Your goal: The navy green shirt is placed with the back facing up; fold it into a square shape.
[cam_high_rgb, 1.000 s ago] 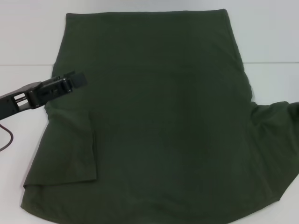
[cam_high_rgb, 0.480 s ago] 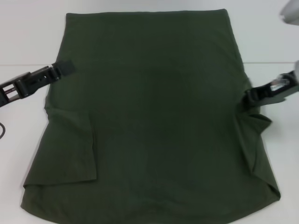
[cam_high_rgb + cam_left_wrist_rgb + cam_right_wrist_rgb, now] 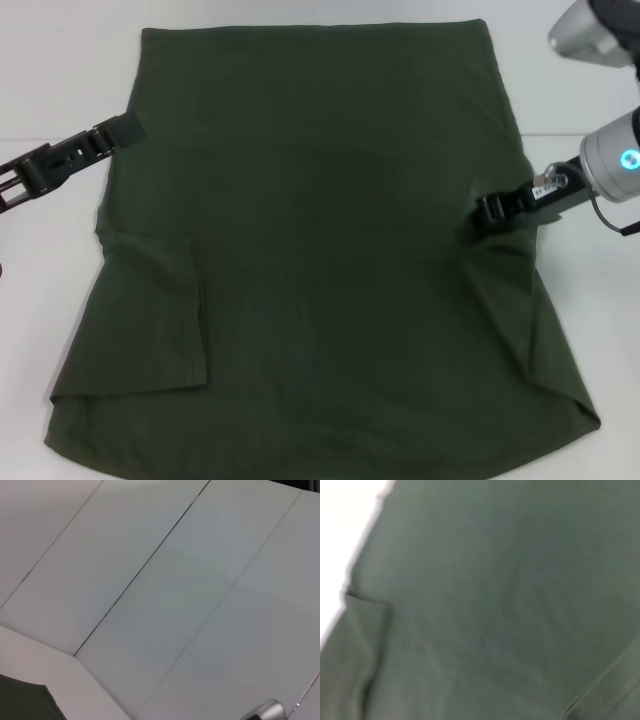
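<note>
While the navy green shirt (image 3: pixel 320 250) lies flat across the white counter (image 3: pixel 60 80), back up and the left sleeve already turned in onto the body, the right one still being folded in, its long axis runs from the hem at the far end toward the robot. The right hand (image 3: pixel 487 213) sits over the shirt's right edge about midway along, over the right sleeve, cloth puckering beneath it (whether it pinches fabric I cannot tell). The left hand (image 3: pixel 128 129) hangs just at the shirt's left edge, nearer the far hem; it is open and holds nothing. Any lengthwise fold probably needs both.
</note>
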Controlling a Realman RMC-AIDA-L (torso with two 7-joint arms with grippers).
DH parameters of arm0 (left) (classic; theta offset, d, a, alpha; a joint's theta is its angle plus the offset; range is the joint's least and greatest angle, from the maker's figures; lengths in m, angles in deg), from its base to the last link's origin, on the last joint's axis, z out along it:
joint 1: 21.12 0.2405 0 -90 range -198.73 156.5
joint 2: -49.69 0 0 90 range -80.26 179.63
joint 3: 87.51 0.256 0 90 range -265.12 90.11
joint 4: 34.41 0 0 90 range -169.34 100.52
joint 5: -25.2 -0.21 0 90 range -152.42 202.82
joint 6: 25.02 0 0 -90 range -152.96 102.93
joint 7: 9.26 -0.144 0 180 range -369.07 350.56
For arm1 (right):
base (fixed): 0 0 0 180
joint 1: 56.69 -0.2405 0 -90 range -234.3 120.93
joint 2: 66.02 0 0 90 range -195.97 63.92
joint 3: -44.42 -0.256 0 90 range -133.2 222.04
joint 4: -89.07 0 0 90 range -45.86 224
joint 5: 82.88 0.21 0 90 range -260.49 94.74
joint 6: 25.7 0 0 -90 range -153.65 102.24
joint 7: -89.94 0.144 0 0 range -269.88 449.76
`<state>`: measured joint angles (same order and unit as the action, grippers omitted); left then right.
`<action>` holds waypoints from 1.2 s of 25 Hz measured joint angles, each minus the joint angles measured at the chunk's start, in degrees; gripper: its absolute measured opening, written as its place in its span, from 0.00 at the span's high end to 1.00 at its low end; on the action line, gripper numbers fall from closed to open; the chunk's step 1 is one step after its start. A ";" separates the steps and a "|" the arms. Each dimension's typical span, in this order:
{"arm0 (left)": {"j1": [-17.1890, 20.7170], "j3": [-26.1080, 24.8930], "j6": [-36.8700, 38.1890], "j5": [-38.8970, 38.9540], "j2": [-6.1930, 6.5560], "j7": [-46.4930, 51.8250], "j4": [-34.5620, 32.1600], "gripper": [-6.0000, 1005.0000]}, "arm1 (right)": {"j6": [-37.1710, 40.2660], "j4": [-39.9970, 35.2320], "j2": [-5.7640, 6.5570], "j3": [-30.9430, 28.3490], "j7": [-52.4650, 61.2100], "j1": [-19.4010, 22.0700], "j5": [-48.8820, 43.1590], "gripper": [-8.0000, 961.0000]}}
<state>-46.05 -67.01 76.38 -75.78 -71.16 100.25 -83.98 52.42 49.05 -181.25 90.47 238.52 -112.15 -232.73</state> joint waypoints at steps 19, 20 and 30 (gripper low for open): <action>0.53 2.21 2.85 -12.90 8.00 25.97 1.20 0.22 | 7.94 -0.32 9.59 -3.38 -1.06 10.59 17.46 0.35; 0.94 2.68 4.95 -14.62 9.86 28.58 2.95 0.22 | 8.23 -0.63 9.93 -3.53 -0.89 10.70 17.54 0.35; 4.01 2.42 5.29 -27.77 11.81 34.89 4.75 0.22 | 8.10 -0.92 10.28 -3.07 -1.13 9.04 17.46 0.34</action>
<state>-42.04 -64.59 81.67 -103.56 -59.35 135.14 -79.23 60.52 48.12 -170.97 87.41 237.39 -103.11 -215.27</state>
